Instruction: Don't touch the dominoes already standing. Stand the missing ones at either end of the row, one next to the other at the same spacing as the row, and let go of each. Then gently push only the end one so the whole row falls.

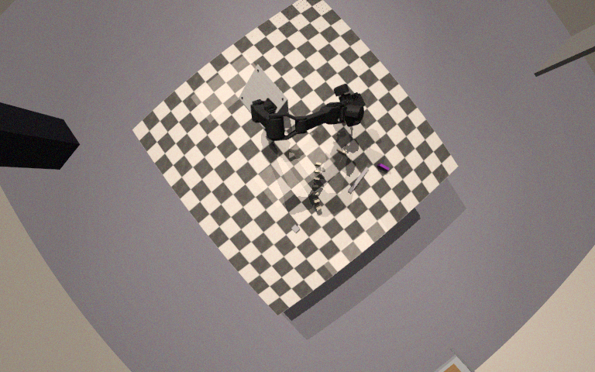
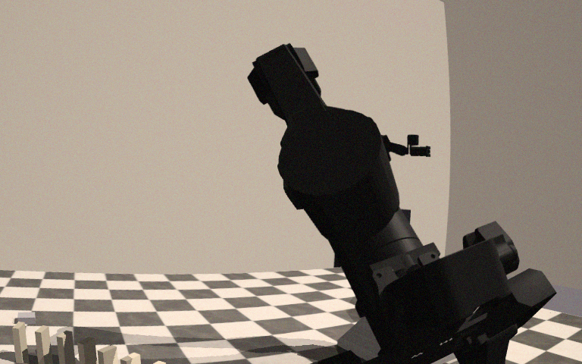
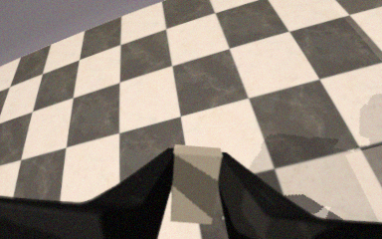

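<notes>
A row of several cream dominoes [image 1: 316, 201] [image 2: 19, 343] stands upright on the checkered table, at its middle in the top view and at the bottom left in the exterior view. My gripper [image 3: 196, 156] is shut on a cream domino [image 3: 195, 196], with a finger on each side of it in the wrist view. In the top view the gripper is up and to the right of the row, away from it. Its fingertips are out of frame in the exterior view. A small pale piece [image 1: 342, 152] shows below the gripper in the top view; I cannot tell whether it is a domino.
A grey wall-like block [image 1: 358, 180] [image 2: 359, 339] stands right of the row. A purple block [image 1: 383, 167] is farther right. A small grey block [image 1: 295, 228] [image 2: 26, 317] is beyond the row's lower end in the top view. The arm's grey base plate [image 1: 259, 85] is at the upper left.
</notes>
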Available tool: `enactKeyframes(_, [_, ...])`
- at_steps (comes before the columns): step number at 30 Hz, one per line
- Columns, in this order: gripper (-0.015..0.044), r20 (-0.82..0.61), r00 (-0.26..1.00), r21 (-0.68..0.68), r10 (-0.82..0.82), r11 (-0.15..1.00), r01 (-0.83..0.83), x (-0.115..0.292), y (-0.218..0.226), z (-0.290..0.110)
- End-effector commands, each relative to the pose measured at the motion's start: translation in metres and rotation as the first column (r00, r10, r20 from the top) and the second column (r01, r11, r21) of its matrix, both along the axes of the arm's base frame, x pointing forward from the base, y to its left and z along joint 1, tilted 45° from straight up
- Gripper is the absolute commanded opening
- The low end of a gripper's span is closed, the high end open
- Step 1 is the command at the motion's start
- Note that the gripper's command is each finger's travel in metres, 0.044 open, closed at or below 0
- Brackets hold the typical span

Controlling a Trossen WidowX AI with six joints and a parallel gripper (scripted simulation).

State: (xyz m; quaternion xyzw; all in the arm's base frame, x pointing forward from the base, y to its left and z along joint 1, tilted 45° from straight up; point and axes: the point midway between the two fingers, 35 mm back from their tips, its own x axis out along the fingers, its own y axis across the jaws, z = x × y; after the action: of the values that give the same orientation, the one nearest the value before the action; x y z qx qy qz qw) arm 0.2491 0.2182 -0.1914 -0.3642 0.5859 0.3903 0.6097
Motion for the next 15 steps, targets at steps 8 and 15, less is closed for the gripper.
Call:
enactKeyframes(8, [0.0107, 0.070, 0.997, 0.153, 0.023, 0.988, -0.033, 0.000, -0.003, 0.005])
enactKeyframes(15, [0.0107, 0.128, 0.991, 0.245, 0.034, 0.967, -0.065, -0.001, -0.007, 0.012])
